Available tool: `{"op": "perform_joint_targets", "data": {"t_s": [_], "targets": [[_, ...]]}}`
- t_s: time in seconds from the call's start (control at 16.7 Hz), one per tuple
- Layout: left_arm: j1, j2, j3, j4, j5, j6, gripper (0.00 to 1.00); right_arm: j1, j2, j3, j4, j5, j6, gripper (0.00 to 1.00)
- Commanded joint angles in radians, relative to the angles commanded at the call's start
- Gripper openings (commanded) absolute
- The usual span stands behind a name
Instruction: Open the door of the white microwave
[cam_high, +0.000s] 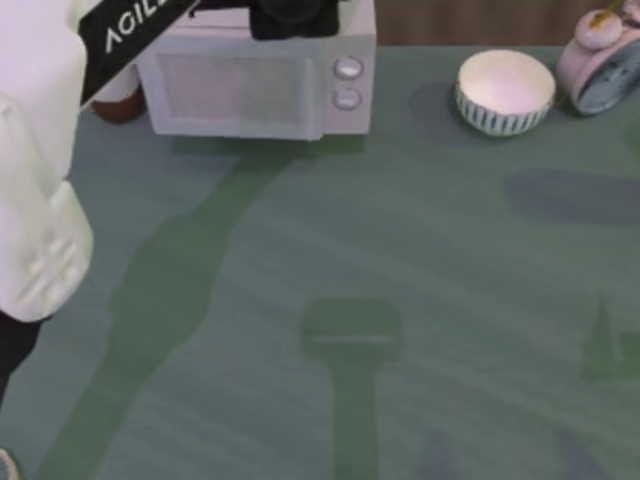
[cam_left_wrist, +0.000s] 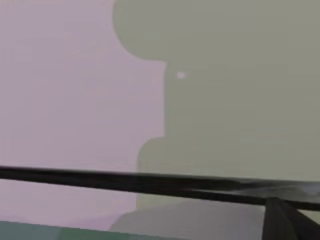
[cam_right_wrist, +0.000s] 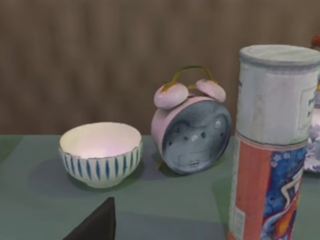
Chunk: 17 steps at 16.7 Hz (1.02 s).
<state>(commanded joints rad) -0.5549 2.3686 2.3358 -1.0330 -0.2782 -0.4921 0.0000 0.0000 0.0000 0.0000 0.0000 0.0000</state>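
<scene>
From above, the white microwave (cam_high: 258, 78) stands at the far edge of the green table (cam_high: 420, 280), left of centre; its door (cam_high: 235, 88), with the grey mesh window, lies flush with the front and is shut, and two silver knobs (cam_high: 348, 82) sit on the strip to its right; the left arm (cam_high: 40, 150) reaches in from the left edge toward the top of the oven, and a dark part of it (cam_high: 292, 16) rests over the oven's top at the frame's upper edge; whether its fingers are apart or together cannot be told. A brown item (cam_high: 118, 100) is half hidden just left of the oven; a white striped bowl (cam_high: 505, 92) sits well to the right, and a pink alarm clock (cam_high: 600, 62) stands just beside it at the right edge.

The left wrist view shows a pale surface very close, with a greyish shadow on it, crossed by a dark bar (cam_left_wrist: 150, 181); nothing there shows the state of the fingers.

The right wrist view shows the bowl (cam_right_wrist: 101, 154) and the clock (cam_right_wrist: 191, 132) near each other on the table, with a tall printed canister (cam_right_wrist: 272, 145) closer to the camera; a dark tip (cam_right_wrist: 97, 224) pokes in at the lower edge; the right gripper's fingers cannot be judged either.
</scene>
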Motion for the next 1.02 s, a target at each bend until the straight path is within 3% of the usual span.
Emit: {"op": "perform_joint_targets", "data": {"t_s": [0.3, 1.02], "targets": [[-0.016, -0.041, -0.147, 0.059, 0.001, -0.020, 0.00, 0.000, 0.000, 0.000, 0.000, 0.000, 0.000, 1.00], [-0.016, -0.041, -0.149, 0.060, 0.001, -0.020, 0.00, 0.000, 0.000, 0.000, 0.000, 0.000, 0.000, 1.00]]}}
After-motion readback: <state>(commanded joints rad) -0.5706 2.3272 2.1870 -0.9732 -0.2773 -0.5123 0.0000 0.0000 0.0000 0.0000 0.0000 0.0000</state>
